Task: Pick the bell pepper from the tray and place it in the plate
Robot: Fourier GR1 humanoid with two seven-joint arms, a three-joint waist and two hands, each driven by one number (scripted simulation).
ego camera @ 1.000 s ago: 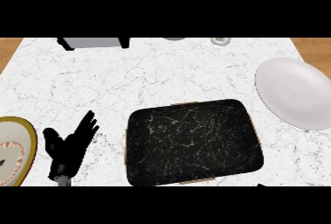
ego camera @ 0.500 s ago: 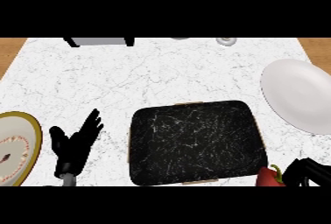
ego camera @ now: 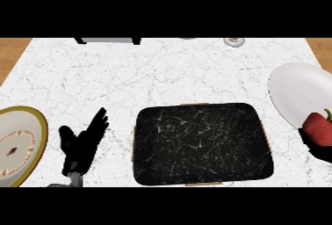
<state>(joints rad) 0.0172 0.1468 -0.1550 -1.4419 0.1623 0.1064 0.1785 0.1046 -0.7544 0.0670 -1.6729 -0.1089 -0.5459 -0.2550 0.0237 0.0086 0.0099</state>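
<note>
1. Since half a second ago, the bell pepper (ego camera: 319, 126) has risen from beside the tray (ego camera: 201, 145) to the white plate's (ego camera: 295, 90) lower rim.
2. The right hand (ego camera: 318, 147) seemingly curls under it; the left hand (ego camera: 83, 141) rests spread.
3. Light, smooth-skinned, probably slippery: cradle the body, not the stem.

We find the counter (ego camera: 162, 74) evenly and brightly lit, with no single light direction evident. The white marble top shows no glare patch and its grey veining reads clearly across the whole surface. We note almost no cast shadow: the left hand (ego camera: 81, 143) and the dark tray (ego camera: 201, 145) sit without visible shade around them. The tray's black surface shows fine pale streaks but no reflected highlight. The white plate (ego camera: 295, 90) appears stretched toward the right edge. Focus is uniform throughout.
</note>
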